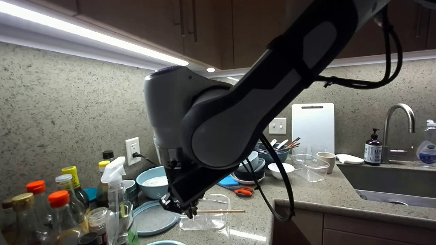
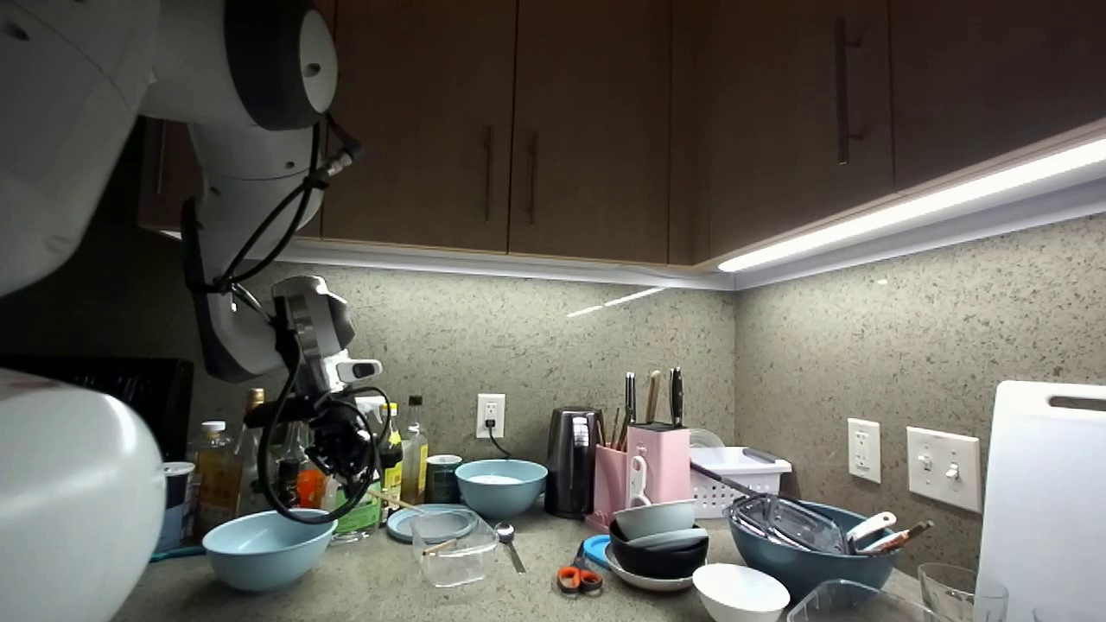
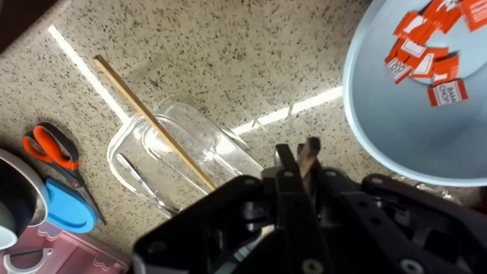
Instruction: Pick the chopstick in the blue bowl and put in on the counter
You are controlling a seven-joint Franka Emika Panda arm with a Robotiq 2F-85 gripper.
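Observation:
My gripper is shut on a brown wooden stick end, blurred, beside the blue bowl. It also shows in an exterior view. A chopstick crosses the clear container and runs under my gripper. It shows beside my fingertips in both exterior views. I cannot tell whether both are one stick. The pale blue bowl holds red-and-white paper packets; it stands at the left in an exterior view. The speckled counter lies below. A short wooden piece shows at the container.
The clear container stands beside a pale-blue plate. Scissors, a spoon and stacked bowls lie close by. Another pale blue bowl stands by the wall. Bottles, including a spray bottle, crowd one side.

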